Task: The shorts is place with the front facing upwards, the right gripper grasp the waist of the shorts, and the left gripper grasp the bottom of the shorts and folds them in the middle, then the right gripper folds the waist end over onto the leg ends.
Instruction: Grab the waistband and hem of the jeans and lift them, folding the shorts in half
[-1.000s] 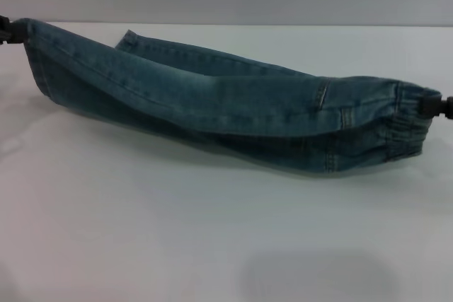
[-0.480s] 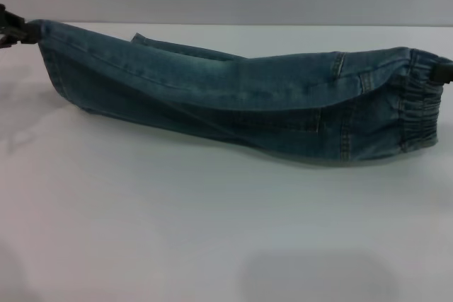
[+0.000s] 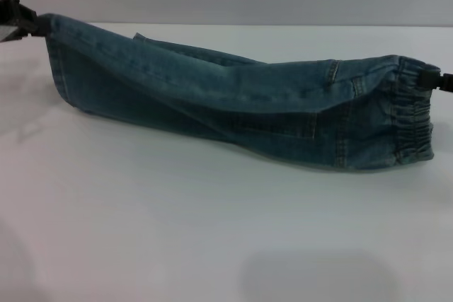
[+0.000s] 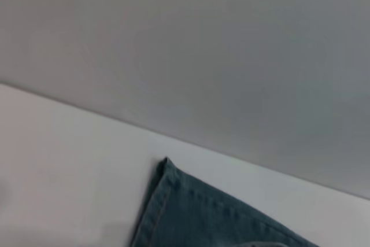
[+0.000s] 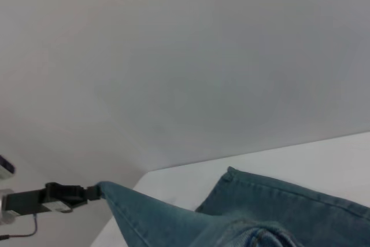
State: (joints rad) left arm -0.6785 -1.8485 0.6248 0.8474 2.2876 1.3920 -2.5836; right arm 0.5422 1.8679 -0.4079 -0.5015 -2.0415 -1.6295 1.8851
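Two claws had the shorts point(image 3: 233, 104) strung between them, lifted off the white table point(image 3: 212, 231) like a hammock. The left claw point(image 3: 21, 18) was clenched on the upper corner of the leg hems point(image 3: 60, 61) at the far left edge of the head view; the right claw point(image 3: 440, 81) pinched the gathered waistband point(image 3: 410, 114) at the far right, only its black tip showing. Both were plainly gripping cloth, since the denim hung from each one.

The shorts sagged in the middle. The top edge ran slack from claw to claw, one layer draped down the near side, and the lowest belly of the fabric, close to the waist end, appeared to brush the table. One loose leg hem point(image 4: 165, 183) trailed on the far side, showing in the left wrist view just short of the table's back edge. From the right wrist view the left claw point(image 5: 63, 194) sat well off, with the denim running away from it towards the camera.

How would it handle? Denim looked soft enough to drape but with some body: it held a long crease rather than crumpling, and it would carry noticeable weight at each pinch. Not slippery, not fragile. The doubled stitching at the hems and the thick elastic band seemed the sound places to hold, exactly where the claws were. The risk I judged was the free leg lagging behind and landing skewed when the fold was laid down.
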